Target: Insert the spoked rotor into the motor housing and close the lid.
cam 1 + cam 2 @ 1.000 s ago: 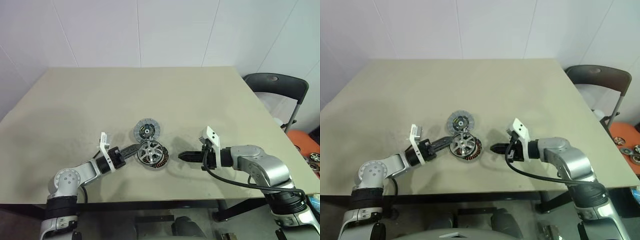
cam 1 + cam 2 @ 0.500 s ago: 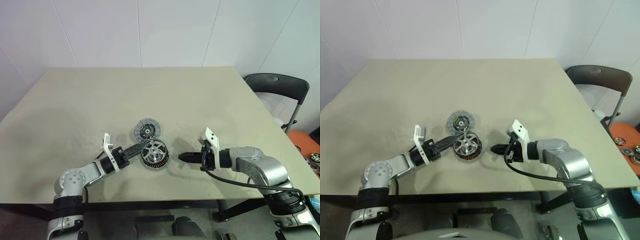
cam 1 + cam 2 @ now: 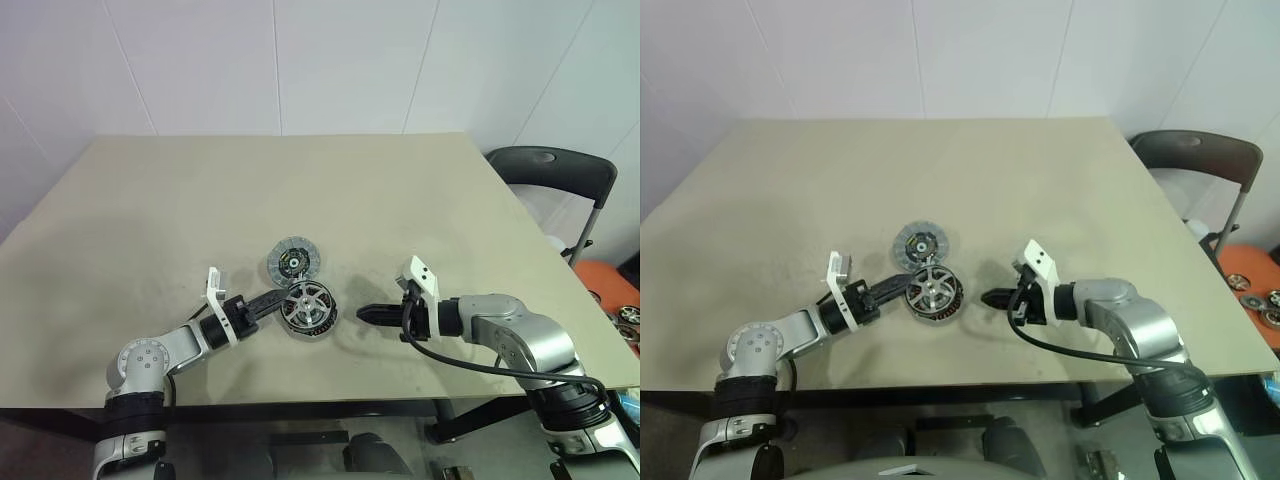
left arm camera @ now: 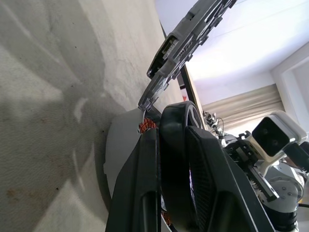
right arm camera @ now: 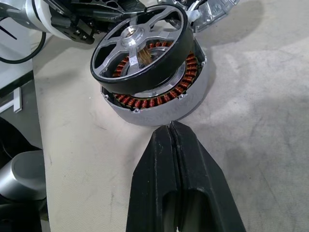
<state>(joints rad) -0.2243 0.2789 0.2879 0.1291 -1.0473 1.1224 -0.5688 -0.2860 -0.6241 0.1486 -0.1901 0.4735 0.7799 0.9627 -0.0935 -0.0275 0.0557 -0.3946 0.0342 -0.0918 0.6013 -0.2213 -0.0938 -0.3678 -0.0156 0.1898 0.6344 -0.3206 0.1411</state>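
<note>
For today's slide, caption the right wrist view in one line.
Shut right pincer faces the rotor, tilted half-seated on the copper-wound housing.

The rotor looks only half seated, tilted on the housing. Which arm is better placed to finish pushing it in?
Left, probably. The left gripper is shut on the spoked rotor, which sits tilted over the motor housing. The right gripper is shut, beside the housing and apart from it.

The rotor [image 5: 140,50] is a silvery spoked wheel with a black rim. The housing [image 5: 159,104] has copper-orange windings inside a pale grey shell. The lid [image 3: 294,260] is grey, ribbed, dark-centred. The desk [image 3: 150,220] is plain beige. Both end effectors are black: left [image 3: 275,300], right [image 3: 362,314].
</note>
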